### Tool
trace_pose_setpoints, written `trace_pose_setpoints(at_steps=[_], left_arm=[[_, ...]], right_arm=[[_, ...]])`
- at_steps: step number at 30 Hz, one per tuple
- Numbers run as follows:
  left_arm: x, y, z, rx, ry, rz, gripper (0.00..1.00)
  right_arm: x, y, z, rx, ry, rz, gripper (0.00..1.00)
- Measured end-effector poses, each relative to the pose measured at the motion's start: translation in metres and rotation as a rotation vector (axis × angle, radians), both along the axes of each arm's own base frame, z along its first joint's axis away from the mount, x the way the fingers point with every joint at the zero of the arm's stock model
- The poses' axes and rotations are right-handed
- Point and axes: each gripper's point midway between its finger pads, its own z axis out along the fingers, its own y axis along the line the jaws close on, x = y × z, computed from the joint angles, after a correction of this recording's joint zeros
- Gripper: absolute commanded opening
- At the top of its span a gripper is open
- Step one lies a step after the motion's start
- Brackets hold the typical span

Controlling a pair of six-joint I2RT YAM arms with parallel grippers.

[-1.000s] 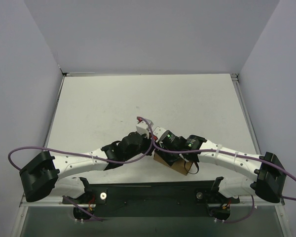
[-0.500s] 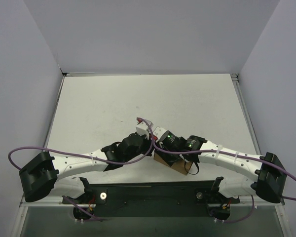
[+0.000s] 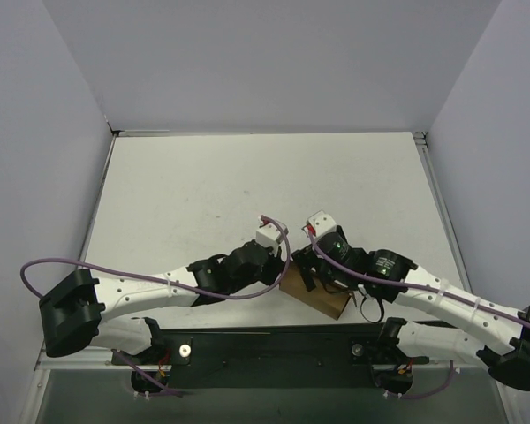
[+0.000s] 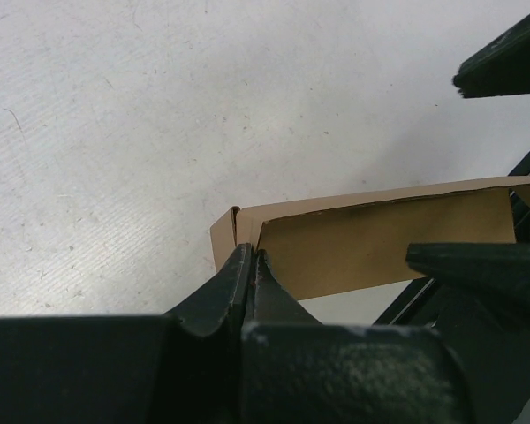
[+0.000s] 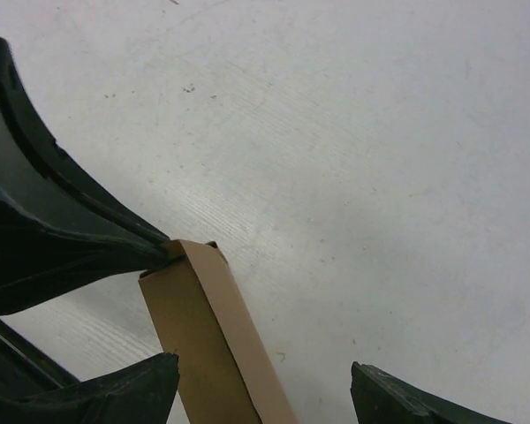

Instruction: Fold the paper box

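The plain brown cardboard paper box (image 3: pixel 315 294) is lying on the white counter (image 3: pixel 194 194) between both arms, its long axis running left-right, the left end effector (image 4: pixel 252 265) pinching its left corner while the right end effector (image 5: pixel 265 384) is straddling its edge, jaws wide.

No legible text or markings

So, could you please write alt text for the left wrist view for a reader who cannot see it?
Close-up from the left wrist: a brown paper box, one flap folded along its top edge, stands on a white table, with the left gripper dark and blurred in the foreground, both fingers pinching the box's left corner. Part of the other arm shows at upper right.
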Motion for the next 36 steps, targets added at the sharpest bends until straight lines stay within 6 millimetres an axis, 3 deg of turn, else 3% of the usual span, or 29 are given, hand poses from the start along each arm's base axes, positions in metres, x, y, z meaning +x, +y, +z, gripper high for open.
trace_pose_setpoints(at_steps=[8, 16, 26, 36], left_arm=[[-0.001, 0.0, 0.0, 0.033, -0.004, 0.007, 0.0], [-0.001, 0.0, 0.0, 0.052, -0.005, 0.016, 0.0], [-0.002, 0.0, 0.0, 0.056, -0.005, 0.021, 0.0], [-0.002, 0.0, 0.0, 0.06, -0.007, 0.024, 0.0]], right_arm=[[-0.026, -0.051, 0.007, 0.07, 0.086, -0.248, 0.74], [-0.059, -0.085, 0.007, 0.13, 0.197, -0.422, 0.65], [-0.074, -0.097, -0.012, 0.097, 0.283, -0.52, 0.47], [-0.078, -0.102, -0.034, 0.041, 0.318, -0.564, 0.36]])
